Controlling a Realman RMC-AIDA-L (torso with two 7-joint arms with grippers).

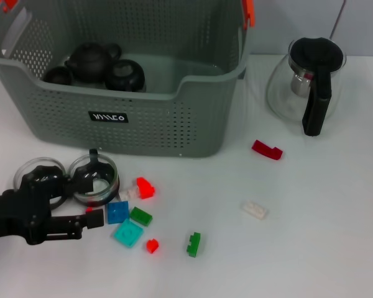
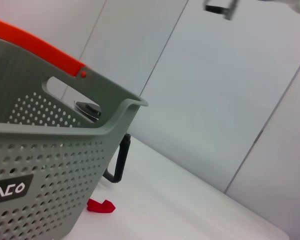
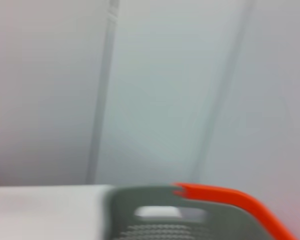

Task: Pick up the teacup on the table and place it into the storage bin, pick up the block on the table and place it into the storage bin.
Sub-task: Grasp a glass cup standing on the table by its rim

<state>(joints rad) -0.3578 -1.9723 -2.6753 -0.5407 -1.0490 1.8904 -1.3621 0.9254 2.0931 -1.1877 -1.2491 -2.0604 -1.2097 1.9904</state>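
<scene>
The grey-green storage bin [image 1: 143, 127] stands at the back left, with a black teapot [image 1: 90, 61] and dark cups inside. In front of it a clear glass teacup [image 1: 98, 180] sits on the table, with a second glass cup [image 1: 42, 169] beside it. My left gripper [image 1: 93, 189] is low over the table, open, with its fingers higher than the teacup. Several small blocks lie nearby: red [image 1: 145, 187], blue [image 1: 117, 212], green [image 1: 140, 216] and cyan [image 1: 128, 233]. My right gripper [image 2: 219, 8] shows only far off and high in the left wrist view.
A glass pitcher with a black lid [image 1: 308, 81] stands at the back right. Farther right lie a red block [image 1: 267, 149], a white block [image 1: 254, 210] and a green block [image 1: 193, 244]. The bin's orange handle clip [image 3: 230, 197] shows in the right wrist view.
</scene>
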